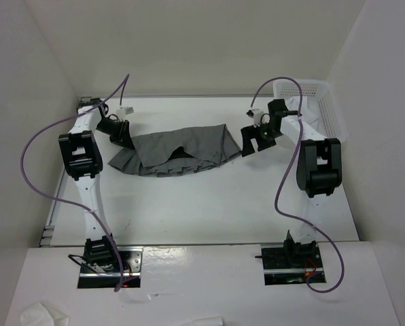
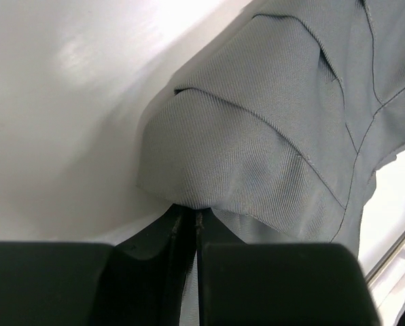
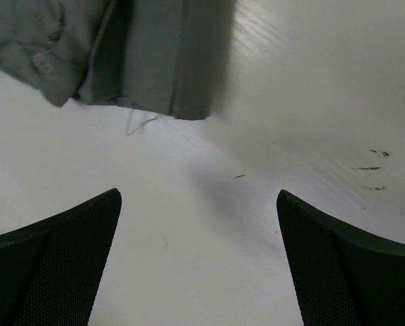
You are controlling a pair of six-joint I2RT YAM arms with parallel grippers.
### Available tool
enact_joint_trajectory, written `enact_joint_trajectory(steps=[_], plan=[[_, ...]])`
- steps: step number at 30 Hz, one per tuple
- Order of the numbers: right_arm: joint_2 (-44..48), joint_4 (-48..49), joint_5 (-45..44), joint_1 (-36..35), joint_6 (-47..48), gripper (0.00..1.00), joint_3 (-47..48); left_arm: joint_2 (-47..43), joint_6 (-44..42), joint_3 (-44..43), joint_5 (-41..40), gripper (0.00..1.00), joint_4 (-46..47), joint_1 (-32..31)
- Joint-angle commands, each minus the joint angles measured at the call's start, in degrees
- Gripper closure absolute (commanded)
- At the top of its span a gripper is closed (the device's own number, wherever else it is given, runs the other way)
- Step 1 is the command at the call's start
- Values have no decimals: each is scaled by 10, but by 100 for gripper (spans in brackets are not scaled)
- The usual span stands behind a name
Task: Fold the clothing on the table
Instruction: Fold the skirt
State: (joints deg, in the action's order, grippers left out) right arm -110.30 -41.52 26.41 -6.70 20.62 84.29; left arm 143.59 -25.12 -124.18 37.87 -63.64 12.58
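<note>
In left gripper (image 2: 197, 219), clothing (image 2: 270, 149) edge.

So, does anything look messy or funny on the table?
Yes. The skirt lies rumpled and bunched, its front edge flopped open with a dark gap, not flat. A loose thread dangles from its edge near the right fingers, and little dark scuffs mark the table.

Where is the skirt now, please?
Top view: the grey pleated skirt lies on the table between the left hand, pinching its left end, and the open right hand.
</note>
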Motion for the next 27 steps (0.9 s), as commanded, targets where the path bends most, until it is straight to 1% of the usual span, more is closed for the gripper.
enact_joint_trajectory(steps=[1,3,12,17,22,27], plan=[[-44,7,98,16,-26,1,37,-18,-12,30,-3,88,2,-5],[-67,14,135,16,-26,1,52,-24,-12,38,-2,88,2,-5],[-153,2,201,16,-14,1,119,-54,-7,60,-2,89,7,-5],[-191,2,206,16,-19,1,177,-66,-7,71,-8,89,7,-5],[-252,-9,230,16,-24,1,249,-77,-7,71,-19,89,2,-5],[-292,-20,236,-1,-24,1,286,-77,-2,71,-19,89,-3,-5]])
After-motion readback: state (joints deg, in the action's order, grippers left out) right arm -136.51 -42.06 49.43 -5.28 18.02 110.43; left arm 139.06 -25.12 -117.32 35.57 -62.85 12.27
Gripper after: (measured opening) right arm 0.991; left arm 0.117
